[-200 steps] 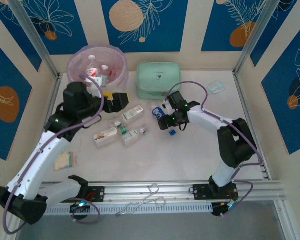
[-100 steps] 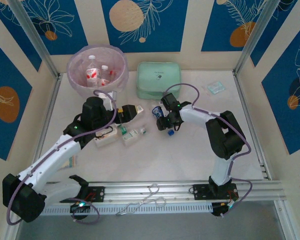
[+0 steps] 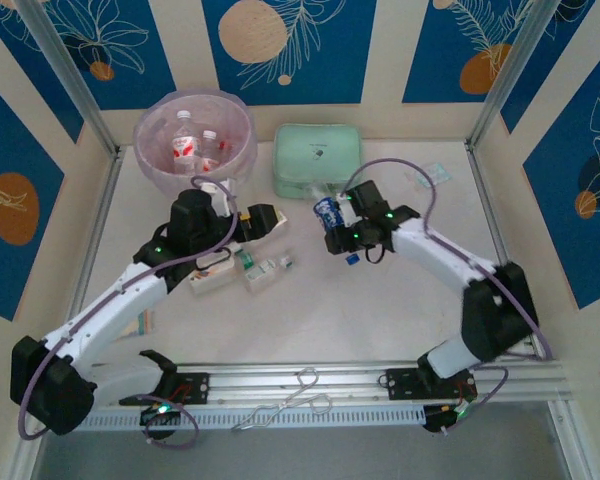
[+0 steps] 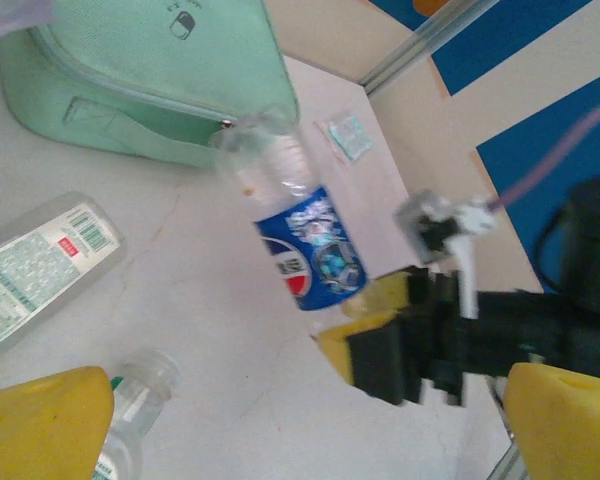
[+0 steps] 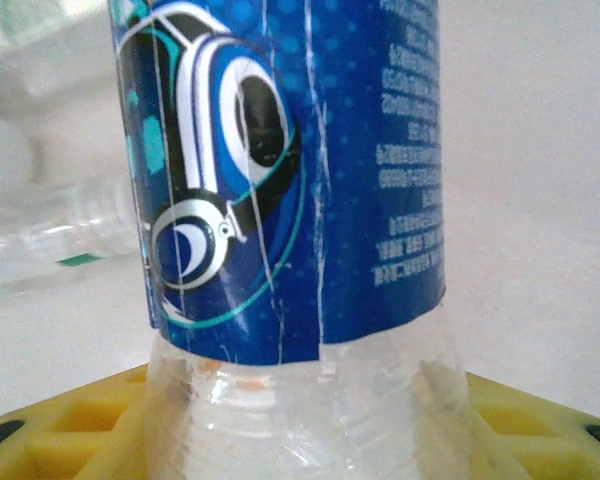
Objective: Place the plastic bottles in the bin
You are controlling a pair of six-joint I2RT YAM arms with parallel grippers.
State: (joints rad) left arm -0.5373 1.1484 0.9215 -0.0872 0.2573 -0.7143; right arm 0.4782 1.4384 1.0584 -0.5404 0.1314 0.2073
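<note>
The white tabletop [image 3: 380,310] carries everything. At its far left corner stands the round translucent whitish bin lined with a pale pink bag [image 3: 152,150]. Two clear plastic bottles with red labels [image 3: 185,140] [image 3: 208,148] lie inside it. Just to the right of the bin sits the mint green rectangular zip case [image 3: 317,160], which the left wrist view shows at its top left [image 4: 150,80].

The right gripper [image 3: 338,228] is clamped on the neck end of a clear plastic bottle with a blue label [image 3: 328,212]. The right wrist view shows its yellow pads [image 5: 70,430] pressed on either side of the bottle's shoulder [image 5: 290,170]. The bottle tilts, with its base pointing toward the zip case [image 4: 310,250]. It seems to be lifted off the table, though no view settles that.

The left gripper [image 3: 263,218] is near the middle of the table, well short of the bin. Its yellow fingers [image 4: 45,420] are spread wide with nothing between them.

Three bottles lie on the table beside the left gripper:
- a clear bottle with a white and green label [image 4: 40,270]
- a green-capped bottle just beside the left finger [image 4: 130,410]
- a bottle with a red and white label [image 3: 212,272], nearer the arm bases

The small flat clear packet [image 3: 435,172] lies at the far right, well away from the bottles.
</note>
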